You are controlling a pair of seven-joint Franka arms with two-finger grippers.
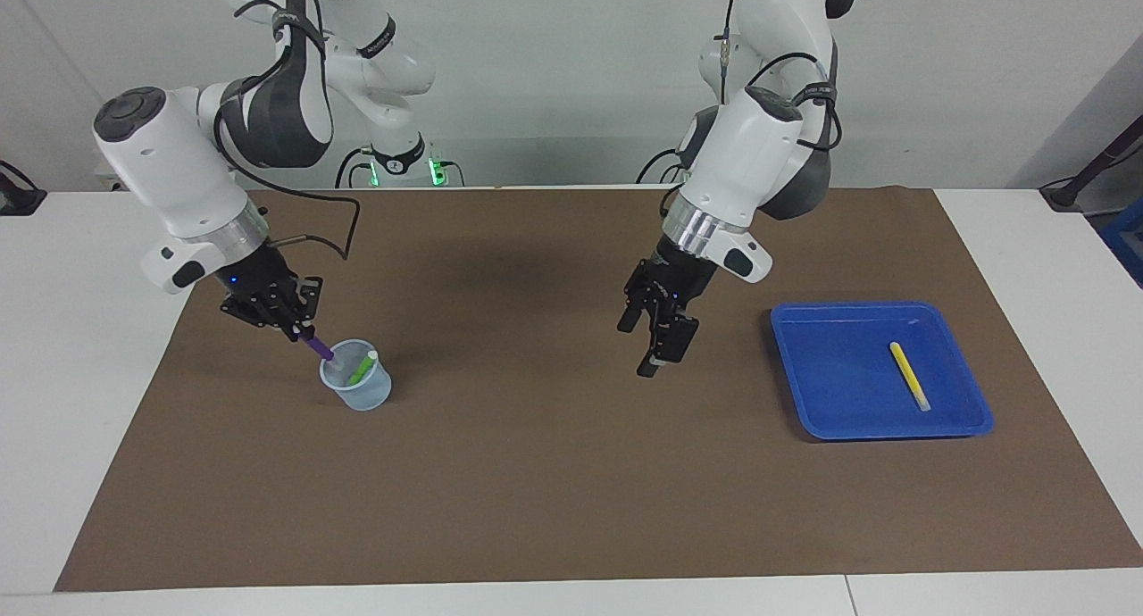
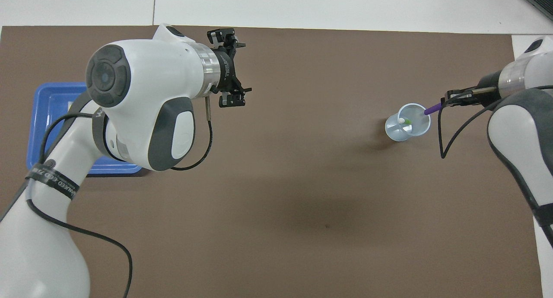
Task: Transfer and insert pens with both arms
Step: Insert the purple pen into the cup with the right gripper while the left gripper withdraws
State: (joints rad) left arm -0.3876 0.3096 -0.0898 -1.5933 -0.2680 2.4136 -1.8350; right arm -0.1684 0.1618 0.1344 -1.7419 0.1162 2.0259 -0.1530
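The right gripper (image 1: pixel 302 328) clamps a slim purple marker pen (image 1: pixel 317 345), its tip inside a translucent pale blue plastic cup (image 1: pixel 359 389) holding a green marker pen (image 1: pixel 362 367). The left gripper (image 1: pixel 650 341) hangs empty, fingers apart, over the brown mat (image 1: pixel 536 473). A yellow marker pen (image 1: pixel 909 376) lies in a blue plastic tray (image 1: pixel 830 402).

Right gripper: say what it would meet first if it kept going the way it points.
The right gripper points down at a slant, shut on the purple pen, whose tip is at the mouth of the clear cup. Going on, the pen would probably enter the cup beside the green pen; depth is unclear.
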